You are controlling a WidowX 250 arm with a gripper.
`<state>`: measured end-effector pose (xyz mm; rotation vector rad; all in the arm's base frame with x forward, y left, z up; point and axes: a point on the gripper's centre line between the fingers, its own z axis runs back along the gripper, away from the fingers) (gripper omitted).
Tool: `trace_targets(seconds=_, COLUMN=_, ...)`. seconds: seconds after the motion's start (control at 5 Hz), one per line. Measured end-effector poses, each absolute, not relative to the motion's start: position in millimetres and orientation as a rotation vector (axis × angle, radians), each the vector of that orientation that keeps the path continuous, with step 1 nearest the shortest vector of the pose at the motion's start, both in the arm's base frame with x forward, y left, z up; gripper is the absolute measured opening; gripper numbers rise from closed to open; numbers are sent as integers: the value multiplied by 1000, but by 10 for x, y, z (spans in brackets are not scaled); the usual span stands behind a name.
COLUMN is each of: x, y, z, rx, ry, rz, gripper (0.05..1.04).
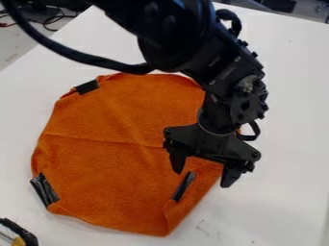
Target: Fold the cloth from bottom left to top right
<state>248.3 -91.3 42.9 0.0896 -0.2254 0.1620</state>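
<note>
Evidently, the fold is outstanding: the orange, soft-looking fabric cloth (106, 168) lies spread on the white, smooth surface (292, 144), beneath the tool and extending mostly to its left in the camera view. The tool, a black two-finger gripper (204, 170), hangs over the cloth's lower right margin with its fingers parted and nothing gripped between them.

Three strips of black, shiny-looking tape are noted on the cloth. The lower right tape strip (183, 186) lies just below the tool, on what appears to be a turned-in edge. The lower left tape strip (44, 190) sits well to the tool's left, at the cloth's rim; the upper left tape strip (87, 87) is beyond the tool, up and left. Their purpose is presumably to keep tucked corners down, which would account for the rounded outline, or to mark grasp points.

A crease crosses the cloth left of the tool, probably from earlier folding. The tool's position does not suit a bottom left pick; it would need to travel left and descend. Risks: pinching only tape, or dragging the whole cloth instead of lifting its corner.
</note>
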Motion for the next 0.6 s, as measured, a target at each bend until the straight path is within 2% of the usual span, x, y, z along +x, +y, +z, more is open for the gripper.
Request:
trace_targets(seconds=0.2, x=2428, y=-877, z=364, rx=101, ry=-198, rz=163, gripper=999)
trace_targets(seconds=0.6, x=2161, y=-111, z=629, rx=103, ry=-231, rz=313, gripper=999)
